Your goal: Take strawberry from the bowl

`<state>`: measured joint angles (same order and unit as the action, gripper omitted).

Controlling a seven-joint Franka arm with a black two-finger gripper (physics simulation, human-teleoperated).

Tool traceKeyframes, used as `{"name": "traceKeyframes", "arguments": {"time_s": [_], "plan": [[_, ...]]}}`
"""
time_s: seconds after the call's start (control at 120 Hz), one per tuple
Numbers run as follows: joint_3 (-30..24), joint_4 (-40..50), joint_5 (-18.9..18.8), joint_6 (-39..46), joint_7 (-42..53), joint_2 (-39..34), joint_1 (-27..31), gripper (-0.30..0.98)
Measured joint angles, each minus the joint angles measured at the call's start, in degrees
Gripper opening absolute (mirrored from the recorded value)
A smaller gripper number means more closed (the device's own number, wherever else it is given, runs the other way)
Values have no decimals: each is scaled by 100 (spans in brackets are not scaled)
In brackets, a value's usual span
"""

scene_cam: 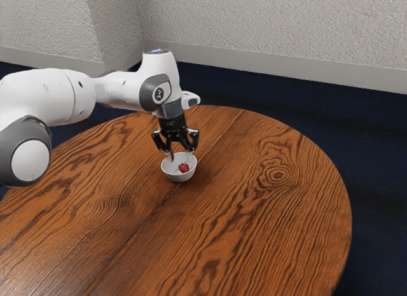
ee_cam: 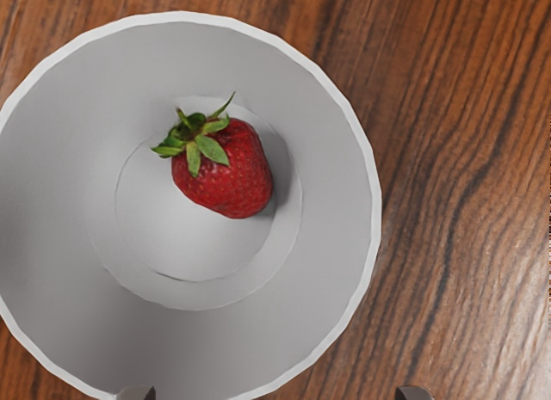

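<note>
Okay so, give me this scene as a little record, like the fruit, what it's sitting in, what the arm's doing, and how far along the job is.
fruit: one red strawberry, green leaves attached
container: white bowl, upright
fruit position: inside the bowl, at its bottom
surface: wooden table with dark grain
end effector: pointing down at the bowl, fingers apart
held: nothing
task status: strawberry not yet taken from the bowl

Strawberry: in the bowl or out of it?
In. Both views show the strawberry inside the white bowl; the wrist view shows it on the bowl's floor.
</note>
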<state>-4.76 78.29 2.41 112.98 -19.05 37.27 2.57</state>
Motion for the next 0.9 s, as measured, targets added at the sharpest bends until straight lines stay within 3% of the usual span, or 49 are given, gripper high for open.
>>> {"name": "traceKeyframes", "arguments": {"time_s": [0.258,0.9], "plan": [[134,-19,351,392,-446,155,-23,26],[449,-43,689,949,-991,652,-119,24]]}}
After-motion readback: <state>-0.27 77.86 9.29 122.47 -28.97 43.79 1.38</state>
